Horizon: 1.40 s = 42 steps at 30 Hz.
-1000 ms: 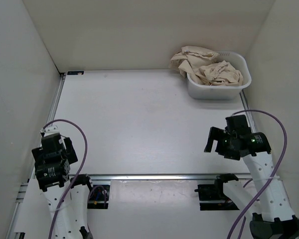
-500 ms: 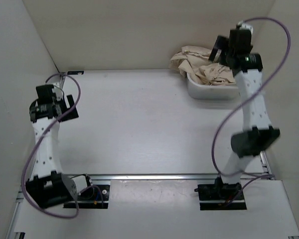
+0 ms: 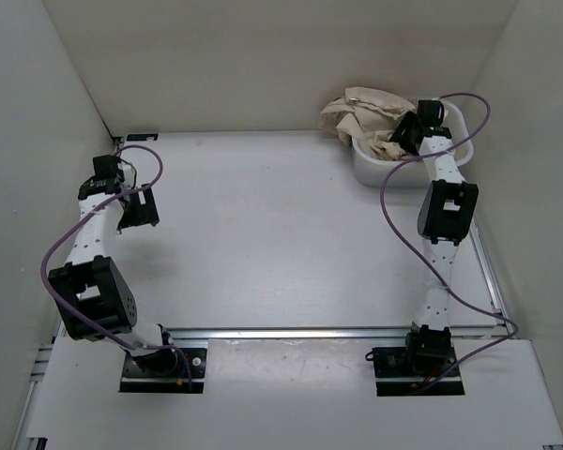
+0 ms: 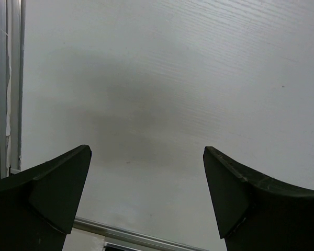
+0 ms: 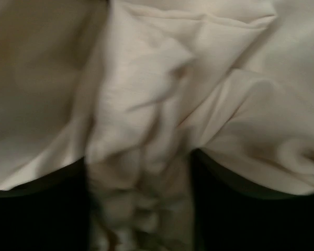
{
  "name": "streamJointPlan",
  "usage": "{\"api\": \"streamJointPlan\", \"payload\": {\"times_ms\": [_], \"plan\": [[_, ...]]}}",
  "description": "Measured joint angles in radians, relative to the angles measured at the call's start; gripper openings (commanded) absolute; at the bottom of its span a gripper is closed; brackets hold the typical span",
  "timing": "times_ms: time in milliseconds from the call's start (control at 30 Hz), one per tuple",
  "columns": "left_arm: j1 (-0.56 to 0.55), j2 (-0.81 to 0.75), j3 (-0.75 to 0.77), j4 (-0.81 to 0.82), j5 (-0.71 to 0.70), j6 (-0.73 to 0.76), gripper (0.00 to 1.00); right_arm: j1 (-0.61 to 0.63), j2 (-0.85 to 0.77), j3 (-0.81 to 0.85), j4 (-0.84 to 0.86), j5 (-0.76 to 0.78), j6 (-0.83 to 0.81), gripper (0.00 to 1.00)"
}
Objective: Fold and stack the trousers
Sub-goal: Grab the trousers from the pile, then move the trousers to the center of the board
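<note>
The beige trousers (image 3: pixel 361 108) lie crumpled in a white plastic tub (image 3: pixel 403 173) at the back right, one part hanging over its left rim. My right gripper (image 3: pixel 406 133) is pressed down into the pile. In the right wrist view the trousers (image 5: pixel 209 104) fill the frame, and the right gripper (image 5: pixel 140 172) stands open with a bunched fold between its dark fingers (image 5: pixel 36 214). My left gripper (image 3: pixel 136 208) is open and empty over the bare table at the far left. It also shows in the left wrist view (image 4: pixel 146 154), low above the table.
White walls close in the table on the left, back and right. A metal rail (image 3: pixel 310 333) runs along the near edge, and another rail (image 4: pixel 5 89) runs along the left edge. The white table (image 3: pixel 263 225) lies between the arms.
The right arm has dropped from above the tub's back rim into the trousers. The left arm has stretched further forward and lower at the far left.
</note>
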Motion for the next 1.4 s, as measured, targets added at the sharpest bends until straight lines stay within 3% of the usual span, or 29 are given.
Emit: {"api": "streamJointPlan", "payload": {"times_ms": [100, 133, 333, 533, 633, 800, 933, 1133, 1267, 1400], "plan": [[-0.002, -0.001, -0.006, 0.018, -0.010, 0.000, 1.00, 0.007, -0.008, -0.026, 0.052, -0.027, 0.023, 0.11], [-0.002, -0.002, -0.010, 0.022, -0.012, 0.000, 1.00, 0.009, -0.014, -0.026, 0.066, -0.033, 0.030, 0.00], [-0.002, -0.084, -0.098, 0.052, -0.014, 0.000, 1.00, 0.020, -0.136, -0.046, 0.079, -0.049, 0.026, 0.00], [-0.002, -0.234, -0.137, 0.061, 0.010, 0.000, 1.00, 0.097, -0.500, -0.067, 0.069, -0.056, -0.037, 0.00], [-0.002, -0.312, -0.150, 0.063, 0.011, 0.000, 1.00, 0.248, -0.732, -0.065, 0.085, -0.034, -0.084, 0.00], [-0.002, -0.412, -0.145, 0.026, 0.013, 0.000, 1.00, 0.743, -1.095, -0.183, 0.178, -0.066, -0.113, 0.00], [-0.002, -0.452, -0.077, -0.033, 0.024, 0.000, 1.00, 0.785, -1.285, -0.352, 0.273, -0.079, 0.013, 0.00], [-0.002, -0.517, 0.009, -0.069, 0.027, 0.000, 1.00, 0.814, -1.299, -0.690, 0.269, -0.011, 0.186, 0.00], [-0.002, -0.539, 0.010, -0.089, -0.002, 0.000, 1.00, 0.819, -1.157, -0.916, 0.174, 0.079, 0.219, 0.00], [-0.002, -0.548, 0.000, -0.100, -0.036, 0.000, 1.00, 0.821, -0.999, -0.927, 0.068, 0.119, 0.203, 0.00]]}}
